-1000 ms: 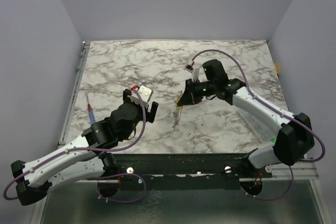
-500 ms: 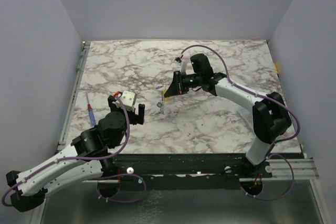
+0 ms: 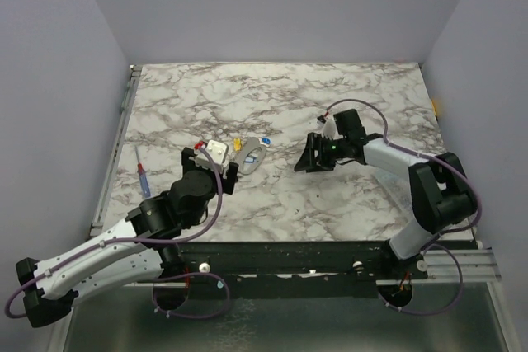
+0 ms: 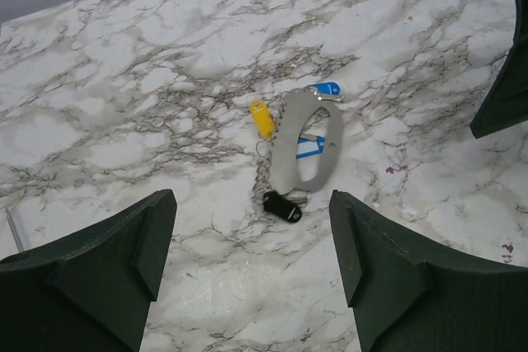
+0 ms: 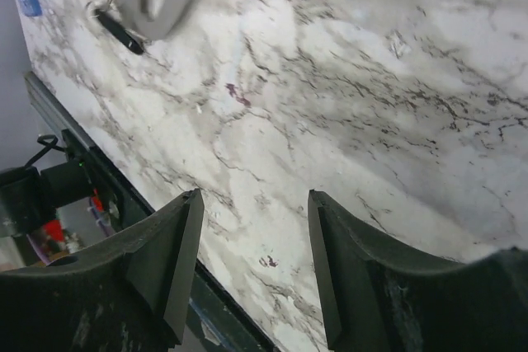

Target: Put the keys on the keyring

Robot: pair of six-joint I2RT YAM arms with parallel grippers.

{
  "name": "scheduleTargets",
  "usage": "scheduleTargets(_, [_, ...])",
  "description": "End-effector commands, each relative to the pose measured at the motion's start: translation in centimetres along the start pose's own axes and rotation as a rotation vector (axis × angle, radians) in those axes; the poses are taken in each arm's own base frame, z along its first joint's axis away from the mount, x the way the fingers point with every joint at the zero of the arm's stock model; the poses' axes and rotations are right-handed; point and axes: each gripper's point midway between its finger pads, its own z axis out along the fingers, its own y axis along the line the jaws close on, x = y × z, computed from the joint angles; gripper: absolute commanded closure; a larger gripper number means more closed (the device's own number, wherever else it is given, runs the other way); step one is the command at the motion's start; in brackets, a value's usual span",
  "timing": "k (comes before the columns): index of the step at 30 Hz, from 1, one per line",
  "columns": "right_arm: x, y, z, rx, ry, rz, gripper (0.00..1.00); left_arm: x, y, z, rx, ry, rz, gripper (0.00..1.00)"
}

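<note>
The keys (image 4: 262, 119), with yellow, blue and black tags, lie flat on the marble counter (image 4: 124, 80), close around the grey keyring (image 4: 307, 154); whether they are threaded on it I cannot tell. The left fingers (image 4: 124, 261) stand wide open well above the counter, holding nothing. The right fingers (image 5: 165, 253) are also open and empty, further to the right of the keyring.

A white bench (image 3: 346, 88) veined with grey marbling fills the middle of the overhead view, closed in by plain pale grey walls (image 3: 272, 6). Toward its left edge lies a thin red-and-blue stick (image 3: 143, 177), pointing up and down the frame, just beside a metal rail (image 3: 124, 117). A small yellow tab (image 3: 435, 105) shows at the right edge. A few dark reddish specks (image 4: 392, 169) mark the marble, and a black bar (image 3: 289, 255) runs along the bottom edge.
</note>
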Motion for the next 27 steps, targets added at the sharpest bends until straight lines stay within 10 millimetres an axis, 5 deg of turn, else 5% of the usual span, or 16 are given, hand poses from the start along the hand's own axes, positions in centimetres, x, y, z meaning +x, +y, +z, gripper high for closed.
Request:
scheduleTargets(1, [-2.5, 1.3, -2.7, 0.081, -0.096, -0.125, 0.39, 0.0, -1.3, 1.0, 0.03, -0.014, 0.007, 0.18])
scheduleTargets(11, [-4.5, 2.7, -7.0, 0.164, -0.285, -0.21, 0.39, 2.8, -3.7, 4.3, 0.025, 0.099, -0.033, 0.11])
scheduleTargets(18, [-6.1, -0.3, -11.6, 0.422, -0.506, -0.14, 0.37, 3.5, -5.7, 7.8, 0.099, 0.213, -0.054, 0.11])
scheduleTargets(19, [-6.2, -0.6, -12.4, 0.448, -0.548, -0.125, 0.35, 3.4, -5.6, 8.1, 0.098, 0.216, -0.047, 0.11])
scheduleTargets(21, [-6.6, -0.9, -14.3, 0.494, -0.637, -0.101, 0.05, 3.3, -5.0, 8.7, 0.086, 0.222, -0.031, 0.09])
scheduleTargets(22, [-6.6, -0.6, -14.9, 0.494, -0.664, -0.098, 0.01, 3.2, -4.6, 9.0, 0.082, 0.224, -0.025, 0.08])
scheduleTargets(27, [-6.8, 1.3, -17.1, 0.457, -0.728, -0.077, 0.0, 3.0, -2.7, 10.3, 0.038, 0.219, -0.041, 0.01])
